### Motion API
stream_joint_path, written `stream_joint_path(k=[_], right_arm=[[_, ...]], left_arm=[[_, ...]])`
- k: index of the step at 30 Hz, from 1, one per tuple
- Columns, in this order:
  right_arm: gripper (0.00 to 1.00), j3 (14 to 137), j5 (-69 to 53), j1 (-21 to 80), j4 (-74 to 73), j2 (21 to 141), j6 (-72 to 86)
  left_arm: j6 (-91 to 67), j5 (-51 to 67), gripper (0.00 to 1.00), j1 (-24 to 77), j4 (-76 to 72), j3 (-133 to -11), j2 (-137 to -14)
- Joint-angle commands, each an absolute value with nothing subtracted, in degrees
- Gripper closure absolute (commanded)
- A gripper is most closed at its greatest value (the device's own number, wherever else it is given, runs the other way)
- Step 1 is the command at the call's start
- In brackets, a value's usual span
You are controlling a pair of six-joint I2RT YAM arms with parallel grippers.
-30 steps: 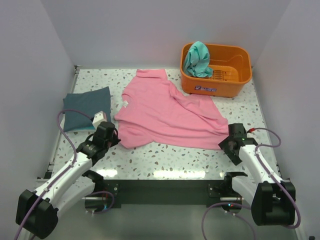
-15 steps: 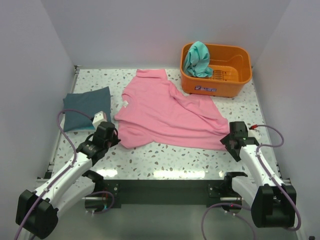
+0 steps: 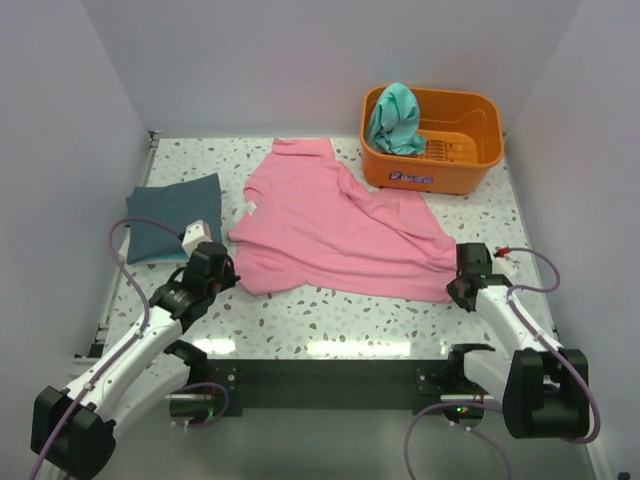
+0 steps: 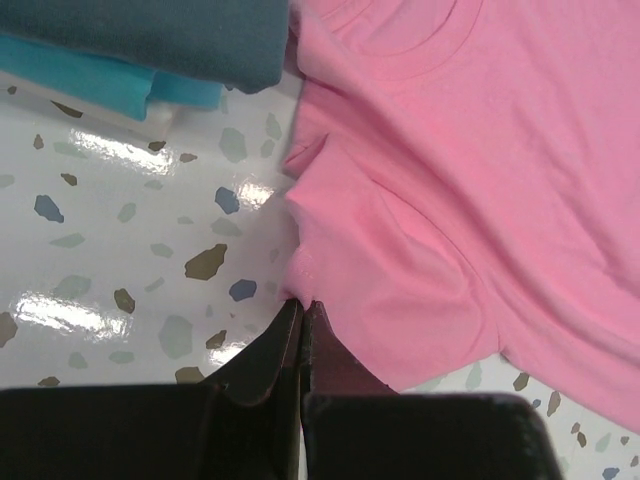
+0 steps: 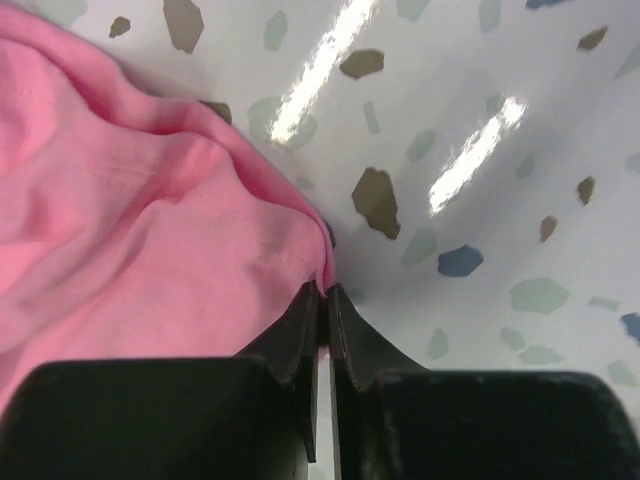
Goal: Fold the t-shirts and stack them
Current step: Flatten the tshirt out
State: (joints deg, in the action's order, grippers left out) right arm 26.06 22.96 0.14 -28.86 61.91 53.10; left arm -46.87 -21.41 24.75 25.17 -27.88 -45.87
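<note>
**Both tools pinched on the pink shirt's near edge**

From the top camera, the pink t-shirt [image 3: 330, 225] lay spread and rumpled across the middle of the desk [image 3: 340, 320]. A folded slate t-shirt [image 3: 170, 215] sat close by at the left. The teal t-shirt [image 3: 395, 118] hung bunched over the rim of the orange basket [image 3: 470, 150] at the far right. The left tool [image 3: 222, 278] sat at the shirt's near left corner and the right tool [image 3: 455, 290] at its near right corner.

The left wrist camera showed the left tool's fingers pressed together on the very hem of a sleeve fold. Only a sliver of cloth appeared to be caught.

The right wrist camera showed the right tool likewise closed, its tips nipping the outermost edge of the pink corner, with bare desk just beside it.

Both grips looked shallow. A quick lift or an uneven pull could probably strip the hem from either tool and drop that corner. If one tool had taken a single layer of the fold, the shirt would likely twist, not open flat. A wide sweep to the left might also drag cloth against the folded slate shirt and disturb it.
</note>
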Motion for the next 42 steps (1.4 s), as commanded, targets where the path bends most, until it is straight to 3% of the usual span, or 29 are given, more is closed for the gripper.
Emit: stream_joint_path(k=[1,12,20,28,35,39,42], right_arm=[[1.00,23.99,17.41,0.17,-28.74,56.53,53.71],[1.00,49.28,21.62,0.17,-43.41,39.73,44.65],[1.00,80.09,22.14,0.17,-53.85,37.09,38.24],[1.00,107.19,24.08,0.09,-64.76,38.76,33.49],[1.00,114.35,25.13,0.09,-67.85,38.50,31.55],[1.00,109.35,26.63,0.26,-67.42,39.72,31.81],[1.00,96.91,27.07,0.26,-63.56,39.81,32.52]], left_arm=[[-45.88,-22.85,1.00,24.52,25.57,-31.72,-43.77],[-38.07,-25.04,1.00,24.52,25.05,-50.52,-36.66],[-31.20,-28.48,1.00,24.52,26.55,-78.90,-36.04],[-24.44,-21.62,1.00,24.52,29.34,-105.97,-40.68],[-20.75,-19.86,1.00,24.52,29.53,-116.98,-45.96],[-20.22,-20.47,1.00,24.61,25.25,-109.54,-46.50],[-20.22,-25.38,1.00,25.13,21.73,-99.17,-47.28]])
